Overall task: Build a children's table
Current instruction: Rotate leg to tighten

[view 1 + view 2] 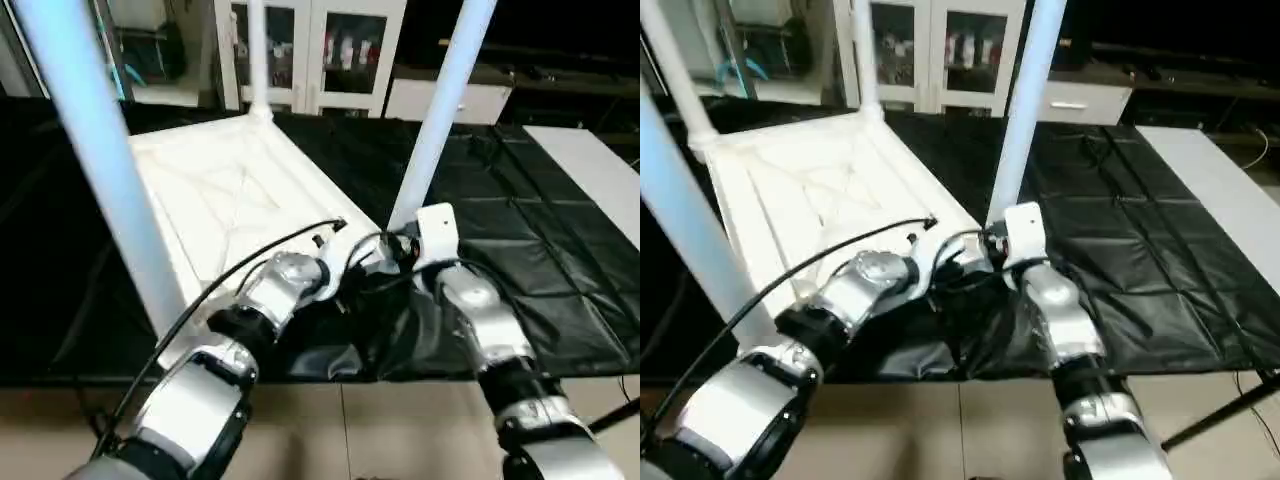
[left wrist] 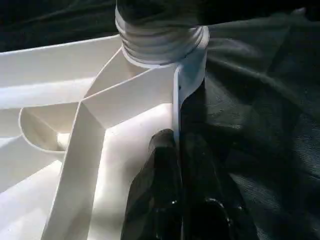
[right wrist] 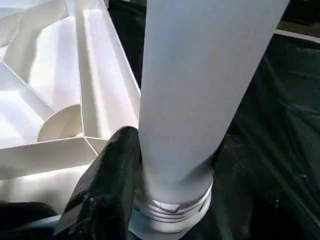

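From the head views, the tabletop point(image 1: 235, 195) is lying underside up on black sheeting point(image 1: 520, 250), legs standing in its sockets. In the left wrist view, the left gripper point(image 2: 177, 165) is pinching the tabletop's rim beneath a threaded leg end. In the right wrist view, the right gripper point(image 3: 165, 165) is clasping the leg point(image 3: 200, 85) just above its socket.

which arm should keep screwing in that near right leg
Right. The right gripper already wraps the leg just above its threaded end at the corner socket. The left gripper is shut on the tabletop rim beside it, bracing it.
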{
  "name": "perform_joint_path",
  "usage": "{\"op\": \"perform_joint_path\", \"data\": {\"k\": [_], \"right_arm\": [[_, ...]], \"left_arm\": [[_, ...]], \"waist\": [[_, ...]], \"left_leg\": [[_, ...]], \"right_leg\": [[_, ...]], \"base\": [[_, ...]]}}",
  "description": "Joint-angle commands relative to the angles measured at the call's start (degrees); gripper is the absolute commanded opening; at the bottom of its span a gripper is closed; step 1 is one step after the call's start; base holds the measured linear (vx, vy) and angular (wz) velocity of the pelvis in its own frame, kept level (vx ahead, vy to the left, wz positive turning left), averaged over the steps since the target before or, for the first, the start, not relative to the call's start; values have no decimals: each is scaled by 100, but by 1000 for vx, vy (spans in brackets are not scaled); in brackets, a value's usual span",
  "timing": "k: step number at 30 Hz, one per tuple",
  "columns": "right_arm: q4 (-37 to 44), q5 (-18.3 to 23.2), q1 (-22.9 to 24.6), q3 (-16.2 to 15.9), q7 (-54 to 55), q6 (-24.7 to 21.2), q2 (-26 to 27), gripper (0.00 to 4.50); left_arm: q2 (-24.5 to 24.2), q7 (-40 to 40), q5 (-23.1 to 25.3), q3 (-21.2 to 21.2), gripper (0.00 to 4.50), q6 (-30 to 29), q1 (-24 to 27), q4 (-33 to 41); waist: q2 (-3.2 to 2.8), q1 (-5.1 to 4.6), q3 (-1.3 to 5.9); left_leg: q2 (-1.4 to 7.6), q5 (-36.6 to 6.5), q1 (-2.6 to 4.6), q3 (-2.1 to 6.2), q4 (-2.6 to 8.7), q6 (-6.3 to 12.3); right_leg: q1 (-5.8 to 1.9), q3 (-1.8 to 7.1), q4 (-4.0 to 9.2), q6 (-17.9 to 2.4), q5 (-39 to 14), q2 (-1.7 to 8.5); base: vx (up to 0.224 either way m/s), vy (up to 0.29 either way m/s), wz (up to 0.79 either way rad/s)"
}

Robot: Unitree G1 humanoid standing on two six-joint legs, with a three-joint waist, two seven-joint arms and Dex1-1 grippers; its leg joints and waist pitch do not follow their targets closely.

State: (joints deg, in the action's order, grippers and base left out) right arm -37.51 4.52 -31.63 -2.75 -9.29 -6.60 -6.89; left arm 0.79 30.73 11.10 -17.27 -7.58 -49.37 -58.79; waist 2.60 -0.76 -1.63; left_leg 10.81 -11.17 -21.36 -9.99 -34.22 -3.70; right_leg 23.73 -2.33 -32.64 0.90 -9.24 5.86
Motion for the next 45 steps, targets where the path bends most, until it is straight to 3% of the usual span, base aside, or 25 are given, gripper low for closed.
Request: {"op": "perform_joint_path", "data": {"k": [1,3,5,7,9,12,13,14,16,18,20,21,23,25,28,29,33,34,36,37,38,40,45], "right_arm": [[-296,-185,144,-199,-119,-185,91,191],[-179,-33,197,-129,-365,-171,111,191],[213,420,382,41,-1004,-86,126,191],[550,666,548,108,-1335,-51,68,246],[992,930,769,145,-1637,-64,-63,262],[1746,1292,1110,268,-1946,-256,-381,295],[1939,1379,1187,304,-2043,-325,-492,302],[2228,1486,1312,333,-2288,-452,-713,302],[2703,1689,1535,363,-2863,-719,-1143,336],[2822,1715,1603,352,-3056,-764,-1291,343],[3184,1767,1843,339,-3682,-879,-1828,353],[3390,1789,2004,340,-4061,-909,-2177,364],[3718,1909,2256,445,-4568,-1056,-2768,386],[3818,1942,2358,512,-4764,-1089,-3016,397],[3925,1898,2520,529,-4988,-1132,-3419,434],[3852,1741,2564,477,-5040,-1027,-3568,434],[3669,1480,2516,323,-5008,-808,-3566,446],[3610,1429,2384,57,-5107,-774,-3405,446],[3529,1325,2282,-133,-5166,-702,-3296,446],[3157,1161,1985,-381,-5188,-567,-3062,446],[3157,1161,1985,-381,-5188,-567,-3062,446],[2854,1117,1724,-551,-5275,-508,-2860,446],[2318,895,1336,-855,-5665,-269,-2704,446]], "left_arm": [[88,-278,-49,147,0,469,-250,104],[40,-200,-26,115,0,557,-242,72],[-53,-180,32,73,0,705,-240,-29],[-115,-128,49,50,0,759,-214,-64],[-183,-34,85,-2,0,876,-194,-141],[-284,304,78,-35,0,972,-110,-151],[-318,415,65,-42,0,970,-85,-137],[-381,604,30,-41,0,981,-45,-108],[-499,1085,-62,-54,0,1081,42,-23],[-534,1256,-104,-48,0,1078,70,9],[-692,1945,-245,-95,0,1198,190,160],[-798,2426,-371,-125,0,1229,289,305],[-1026,3053,-464,-227,0,1184,444,571],[-1138,3270,-483,-281,0,1114,518,706],[-1323,3655,-529,-350,0,1017,661,957],[-1454,4019,-631,-411,0,933,793,1210],[-1615,4516,-790,-479,0,783,999,1629],[-1665,4647,-789,-483,0,755,1071,1804],[-1690,4710,-775,-491,0,751,1087,1866],[-1701,4749,-733,-521,0,753,1067,1863],[-1701,4749,-733,-521,0,753,1067,1863],[-1722,4753,-714,-551,0,715,1065,1912],[-1754,4714,-698,-536,0,625,1058,1975]], "waist": [[29,40,268],[38,61,269],[47,121,276],[47,151,268],[56,216,273],[69,231,298],[52,249,297],[39,281,309],[58,315,292],[27,336,277],[37,374,271],[72,381,269],[77,464,244],[77,440,228],[57,436,215],[57,440,218],[66,411,235],[68,403,245],[62,400,249],[62,399,261],[54,376,266],[54,390,271],[55,410,285]], "left_leg": [[143,-2111,33,47,521,139],[145,-2029,27,39,519,201],[155,-1915,51,14,505,300],[159,-1779,39,3,513,328],[168,-1742,78,-22,486,404],[178,-1328,-64,34,527,486],[195,-1247,-6,26,508,498],[195,-1179,54,0,473,516],[192,-1024,21,-13,473,574],[206,-1071,45,-21,473,610],[213,-1190,51,-19,480,593],[212,-1179,47,-31,470,609],[233,-1284,52,-31,487,620],[232,-1498,44,-28,512,551],[249,-1746,92,-25,520,409],[257,-1759,78,-11,530,348],[247,-1627,66,-28,528,312],[247,-1623,88,-40,512,342],[246,-1519,76,-54,502,397],[244,-1435,79,-62,492,419],[236,-1354,62,-69,491,424],[246,-1291,98,-92,473,459],[249,-1109,90,-101,455,509]], "right_leg": [[-196,83,435,-944,-2024,176],[-210,88,426,-969,-1950,181],[-216,99,421,-994,-1814,186],[-219,106,402,-1043,-1680,179],[-201,120,398,-1055,-1612,182],[-330,97,328,-910,-1460,204],[-279,101,340,-978,-1380,201],[-259,116,329,-1110,-1156,191],[-284,121,281,-1234,-896,178],[-268,132,290,-1262,-917,187],[-293,131,311,-1265,-1056,193],[-290,140,310,-1262,-1071,194],[-293,153,317,-1239,-1288,213],[-260,143,344,-1167,-1667,215],[-194,151,392,-1050,-2103,220],[-213,150,388,-1028,-2098,222],[-207,147,344,-1080,-1827,215],[-196,143,327,-1132,-1698,209],[-201,140,314,-1168,-1558,208],[-198,134,295,-1207,-1443,208],[-204,128,277,-1260,-1332,202],[-192,130,250,-1366,-1113,197],[-228,130,208,-1444,-851,212]], "base": [[0,0,0],[0,0,0],[0,0,0],[0,0,0],[0,0,0],[0,0,0],[0,0,0],[0,0,0],[0,0,0],[0,0,0],[0,0,0],[0,0,0],[0,0,0],[0,0,0],[0,0,0],[0,0,0],[0,0,0],[0,0,0],[0,0,0],[0,0,0],[0,0,0],[0,0,0],[0,0,0]]}}
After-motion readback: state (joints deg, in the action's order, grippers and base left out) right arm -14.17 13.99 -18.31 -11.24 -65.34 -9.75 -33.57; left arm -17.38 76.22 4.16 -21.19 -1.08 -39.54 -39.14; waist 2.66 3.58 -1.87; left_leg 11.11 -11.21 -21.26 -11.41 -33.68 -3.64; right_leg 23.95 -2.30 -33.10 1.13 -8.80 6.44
